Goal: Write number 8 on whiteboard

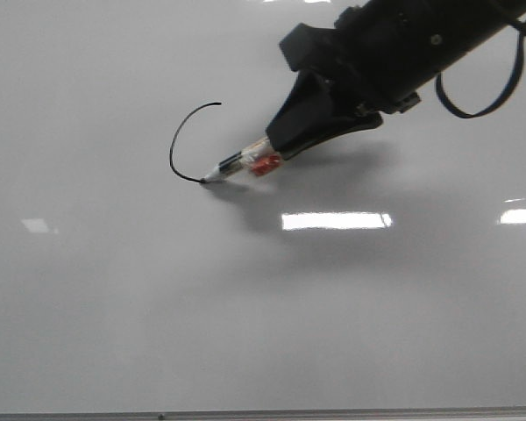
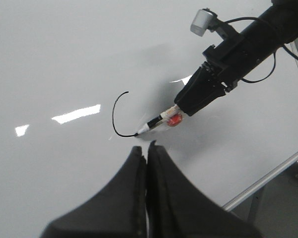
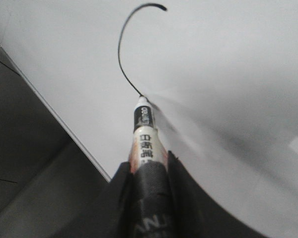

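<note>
1 black arc [image 1: 182, 140] ends at the marker [image 1: 232, 163] pinched in right fingers [image 3: 181, 198].

A thin black curved stroke [image 1: 179, 145] on the glossy grey-white whiteboard [image 1: 114, 298]; white-and-black marker pen [image 1: 232, 164] with a possibly red band.

Little of the place shows, so its kind cannot be told for certain. A large glossy pale grey-white whiteboard [image 1: 114, 307] fills the views, mirroring rectangular ceiling lights [image 1: 336, 220]; beyond its thin metal frame edge [image 2: 268, 176] lies grey floor [image 3: 20, 163], suggesting a lab or workshop.
</note>
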Robot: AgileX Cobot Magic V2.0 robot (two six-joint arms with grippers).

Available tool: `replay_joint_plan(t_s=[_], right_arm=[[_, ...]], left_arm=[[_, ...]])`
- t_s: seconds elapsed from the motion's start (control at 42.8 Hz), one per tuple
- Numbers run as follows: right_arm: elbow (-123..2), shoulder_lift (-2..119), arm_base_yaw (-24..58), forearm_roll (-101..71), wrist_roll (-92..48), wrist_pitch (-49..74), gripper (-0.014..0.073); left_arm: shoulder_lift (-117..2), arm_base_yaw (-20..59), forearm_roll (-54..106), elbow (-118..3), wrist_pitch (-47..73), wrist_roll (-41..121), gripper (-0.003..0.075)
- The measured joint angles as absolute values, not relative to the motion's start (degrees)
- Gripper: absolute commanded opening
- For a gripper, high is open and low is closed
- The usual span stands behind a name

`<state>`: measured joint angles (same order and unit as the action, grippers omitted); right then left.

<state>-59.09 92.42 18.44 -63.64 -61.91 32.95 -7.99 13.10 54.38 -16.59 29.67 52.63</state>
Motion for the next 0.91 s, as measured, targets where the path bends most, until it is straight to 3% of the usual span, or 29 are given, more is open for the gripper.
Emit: replay_joint_plan(t_s=[0.327, 0.654, 0.91], right_arm=[[-52.13, 92.68, 20.13, -62.11, -61.69, 30.24, -0.0058], [-61.87, 100.32, 28.35, -65.5, -61.55, 28.72, -0.0058], [-60.83, 96.45, 24.38, -65.94, -61.51, 29.61, -0.0058]], left_arm=[[-7.99, 13.1, 54.38, -16.59, 29.59, 52.63, -0.0021], [-7.99, 13.1, 54.38, -16.59, 29.59, 52.63, -0.0021], [-7.99, 13.1, 54.38, -16.59, 29.59, 52.63, -0.0021]])
